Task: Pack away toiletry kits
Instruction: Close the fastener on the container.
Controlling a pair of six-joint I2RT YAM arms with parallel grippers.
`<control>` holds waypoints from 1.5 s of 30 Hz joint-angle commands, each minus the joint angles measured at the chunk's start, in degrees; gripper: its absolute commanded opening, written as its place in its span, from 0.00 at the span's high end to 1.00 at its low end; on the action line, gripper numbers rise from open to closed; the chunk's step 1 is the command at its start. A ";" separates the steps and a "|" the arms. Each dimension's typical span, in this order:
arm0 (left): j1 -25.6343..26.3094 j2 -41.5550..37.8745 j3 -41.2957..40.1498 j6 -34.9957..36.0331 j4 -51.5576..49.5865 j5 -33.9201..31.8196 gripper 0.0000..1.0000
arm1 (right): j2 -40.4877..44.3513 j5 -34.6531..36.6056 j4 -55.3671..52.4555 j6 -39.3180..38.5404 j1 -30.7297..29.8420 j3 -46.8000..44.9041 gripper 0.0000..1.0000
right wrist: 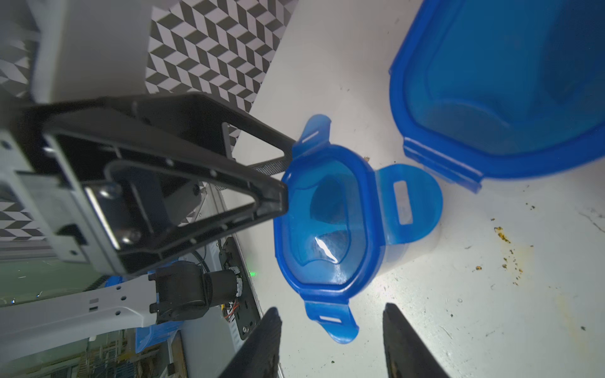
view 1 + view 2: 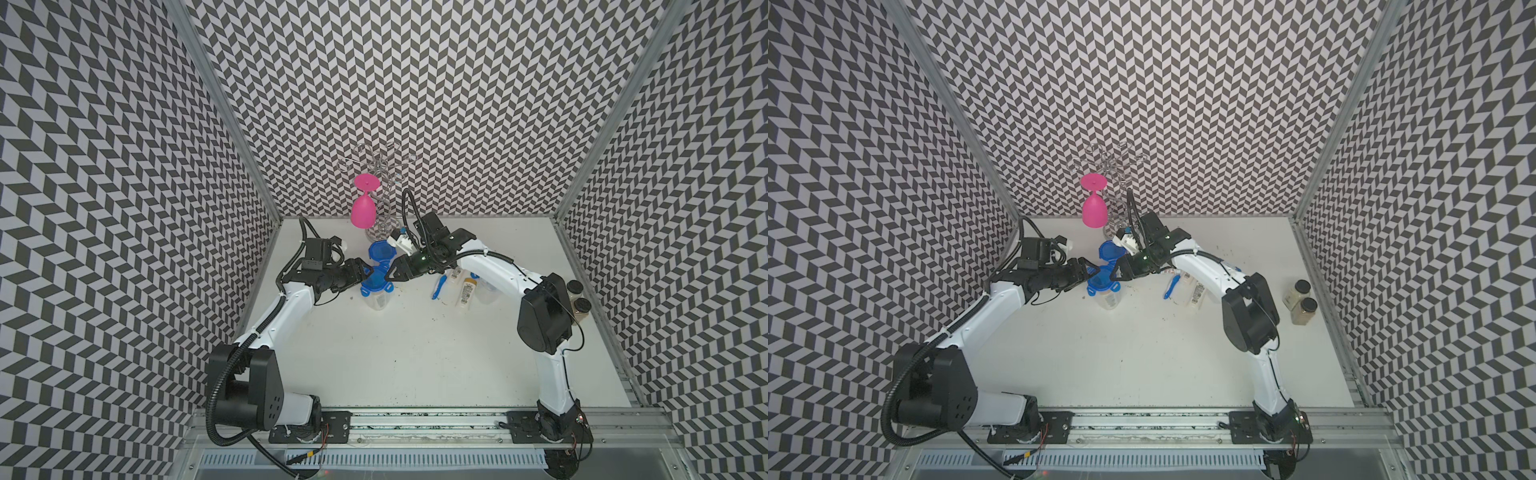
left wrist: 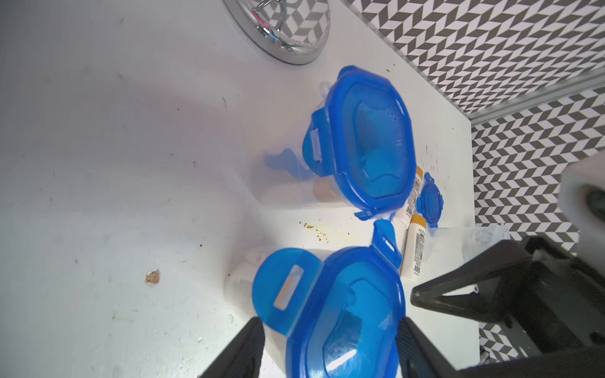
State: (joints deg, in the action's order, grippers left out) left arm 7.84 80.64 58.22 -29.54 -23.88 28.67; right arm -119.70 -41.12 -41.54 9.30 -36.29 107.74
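Two clear jars with blue clip-tab lids stand at the back of the table. The near jar (image 2: 376,291) has its lid (image 3: 343,301) on with the tabs flipped out. My left gripper (image 3: 329,320) is open around that lid: one finger meets the rim, and a gap shows at the other. My right gripper (image 1: 331,307) faces it from the opposite side, open, with one tab (image 1: 330,322) just ahead of its tips. The far jar (image 2: 380,251) is lidded, and blue and orange shapes show through its wall (image 3: 288,176). A blue toothbrush (image 2: 439,286) and white bottles (image 2: 466,293) lie to the right.
A pink goblet (image 2: 363,210) hangs upside down on the silver wire rack (image 2: 382,166) just behind the jars. A loose blue lid (image 3: 430,199) lies past the bottles. Two black-capped spice jars (image 2: 1302,299) stand by the right wall. Crumbs (image 3: 316,229) dot the table.
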 commanded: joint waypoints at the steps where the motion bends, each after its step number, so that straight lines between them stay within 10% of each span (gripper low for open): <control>1: 1.06 0.79 -0.12 0.50 1.88 0.45 0.41 | -0.78 -2.68 4.98 0.39 0.26 1.46 0.51; 17: 2.58 2.76 -2.48 1.20 2.93 1.25 0.56 | -2.35 -5.99 6.86 0.24 0.26 -1.97 0.61; 37: 7.24 4.76 -0.46 1.63 2.69 1.17 0.56 | 17.13 -7.80 14.09 6.72 -0.13 -25.38 0.62; 45: 6.34 4.18 2.38 3.92 -1.90 -1.34 0.30 | 20.42 -0.33 8.10 5.22 2.98 -27.04 0.65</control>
State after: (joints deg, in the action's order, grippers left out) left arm 14.59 85.32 58.74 -26.96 -22.28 28.88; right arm -101.75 -45.84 -31.55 15.90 -34.81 80.27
